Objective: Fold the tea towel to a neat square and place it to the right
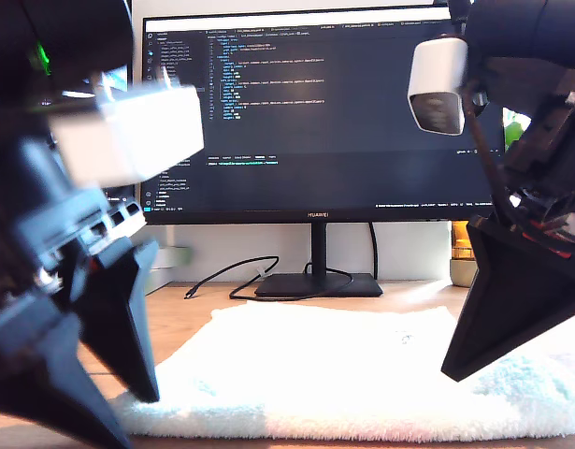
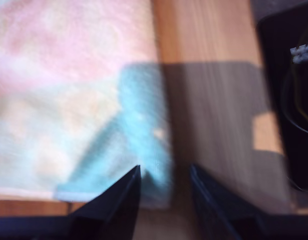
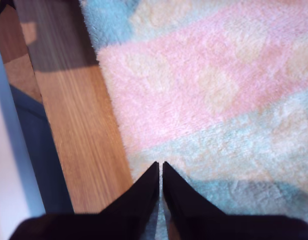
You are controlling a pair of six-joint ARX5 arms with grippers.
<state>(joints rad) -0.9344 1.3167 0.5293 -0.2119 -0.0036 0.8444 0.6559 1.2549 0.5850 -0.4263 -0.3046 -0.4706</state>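
The tea towel [image 1: 343, 374] is a fluffy white cloth with pale pink and mint-green bands, lying flat on the wooden table [image 1: 179, 323]. My first gripper [image 1: 137, 423] is at the exterior view's left, motion-blurred and open. Its tips [image 2: 165, 167] straddle the towel's [image 2: 68, 100] side edge near a green corner, one finger over cloth, the other over wood. My second gripper [image 1: 448, 377] is at the exterior view's right, shut. Its tips [image 3: 160, 163] rest at the towel's [image 3: 219, 100] edge, and nothing shows between them.
Behind the towel stands a large monitor [image 1: 315, 112] on a black stand base [image 1: 315, 283], with a black cable [image 1: 222, 276] looping on the table. A pale cup-like object [image 1: 463, 267] sits at the exterior view's back right. The table's edge [image 3: 31, 145] runs close beside my second gripper.
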